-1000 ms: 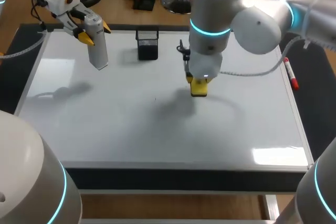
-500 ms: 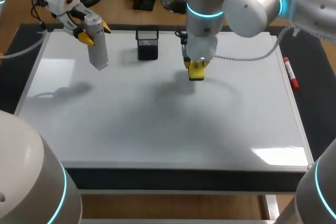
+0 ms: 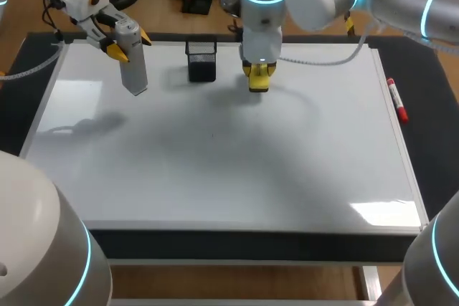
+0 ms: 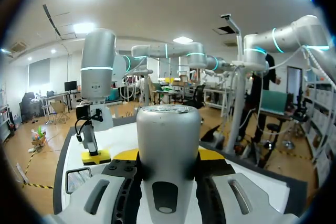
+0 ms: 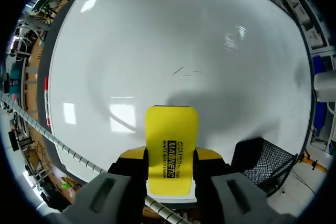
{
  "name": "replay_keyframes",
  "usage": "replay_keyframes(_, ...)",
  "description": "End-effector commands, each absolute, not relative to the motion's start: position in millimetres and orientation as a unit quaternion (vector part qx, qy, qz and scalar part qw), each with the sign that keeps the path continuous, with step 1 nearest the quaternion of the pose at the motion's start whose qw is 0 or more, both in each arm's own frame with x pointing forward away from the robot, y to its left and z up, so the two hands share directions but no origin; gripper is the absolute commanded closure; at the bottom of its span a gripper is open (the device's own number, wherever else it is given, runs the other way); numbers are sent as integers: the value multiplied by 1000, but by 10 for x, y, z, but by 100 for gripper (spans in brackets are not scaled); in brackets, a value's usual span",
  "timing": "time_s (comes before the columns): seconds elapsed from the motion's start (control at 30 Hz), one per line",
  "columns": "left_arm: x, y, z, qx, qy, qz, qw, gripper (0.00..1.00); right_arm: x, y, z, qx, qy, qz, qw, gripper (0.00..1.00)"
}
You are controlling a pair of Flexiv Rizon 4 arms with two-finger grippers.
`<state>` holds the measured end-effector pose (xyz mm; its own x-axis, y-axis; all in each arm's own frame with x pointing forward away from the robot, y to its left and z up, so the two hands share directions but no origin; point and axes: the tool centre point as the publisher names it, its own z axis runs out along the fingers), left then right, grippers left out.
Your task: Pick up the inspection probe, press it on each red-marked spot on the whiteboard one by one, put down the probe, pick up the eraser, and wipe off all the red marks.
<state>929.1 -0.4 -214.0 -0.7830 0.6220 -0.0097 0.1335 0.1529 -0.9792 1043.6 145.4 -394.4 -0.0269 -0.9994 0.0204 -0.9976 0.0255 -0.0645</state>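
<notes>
The grey cylindrical probe (image 3: pixel 132 62) hangs tip-down above the whiteboard's (image 3: pixel 215 177) far left corner, with my left gripper (image 3: pixel 123 42) shut on its upper end. In the left wrist view the probe (image 4: pixel 168 140) fills the space between the fingers of that gripper (image 4: pixel 168 156). My right gripper (image 3: pixel 258 71) is shut on the yellow eraser (image 3: pixel 258 80), which is held a little above the board's far middle, just right of the black mesh holder. From the right wrist the eraser (image 5: pixel 171 142) sticks out flat between the yellow tips of the right gripper (image 5: pixel 170 156). I see no red marks on the board.
A black mesh holder (image 3: pixel 201 59) stands at the board's far edge, between the two grippers. A red marker (image 3: pixel 396 99) lies along the right frame. A faint thin dark stroke (image 3: pixel 212 135) shows near the board's middle.
My right arm has carried the eraser from the board's middle toward the far edge and slightly left, nearer the mesh holder. The left arm and probe have not moved.
</notes>
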Motion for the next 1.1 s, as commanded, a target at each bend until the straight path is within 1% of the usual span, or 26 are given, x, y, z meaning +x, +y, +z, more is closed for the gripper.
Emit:
replay_keyframes(0.03, 9305, 1, -2134, -259, -730, 598, 206, 100, 10589, 1533, -3976, -699, 715, -25, -6, 100)
replay_keyframes(1.1, 9305, 1, -2134, -259, -730, 598, 206, 100, 10792, 1494, -4186, -697, 716, -31, -10, 100)
